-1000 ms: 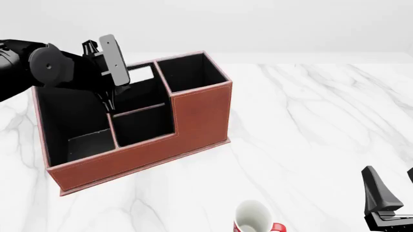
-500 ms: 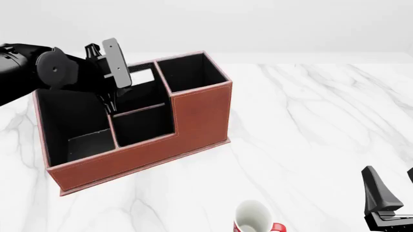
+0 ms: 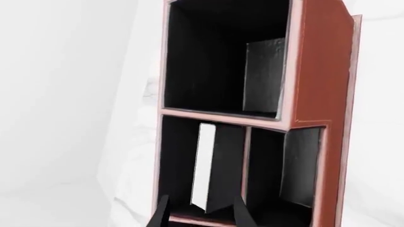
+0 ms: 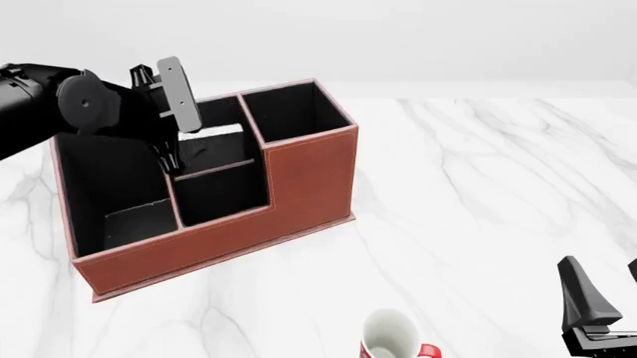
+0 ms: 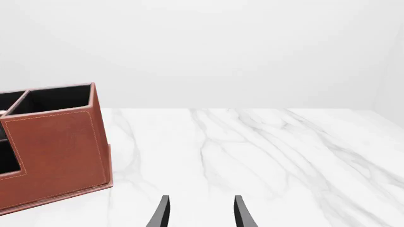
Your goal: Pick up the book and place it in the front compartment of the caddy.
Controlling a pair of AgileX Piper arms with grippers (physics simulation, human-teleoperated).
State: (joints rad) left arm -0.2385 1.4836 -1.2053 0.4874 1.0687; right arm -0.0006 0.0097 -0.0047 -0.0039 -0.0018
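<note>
The reddish-brown caddy (image 4: 309,179) stands at the left of the marble table; it also shows in the left wrist view (image 3: 319,61) and the right wrist view (image 5: 57,151). The black book (image 4: 217,134), with its white page edge, stands in the back middle cell, behind the small front middle cell. In the left wrist view the book (image 3: 215,172) stands upright inside that cell. My left gripper (image 4: 169,158) hovers over that cell, open, its fingertips (image 3: 162,213) on either side of the book's near end. My right gripper (image 4: 607,294) is open and empty at the front right, far from the caddy.
A red-and-white mug (image 4: 393,335) stands at the table's front edge, left of the right gripper. A dark flat panel (image 4: 139,220) lies in the caddy's large left cell. The table's far edge runs behind the caddy.
The book's white edge has dropped lower into the back middle cell. The left gripper stays above it. The right arm has not moved.
</note>
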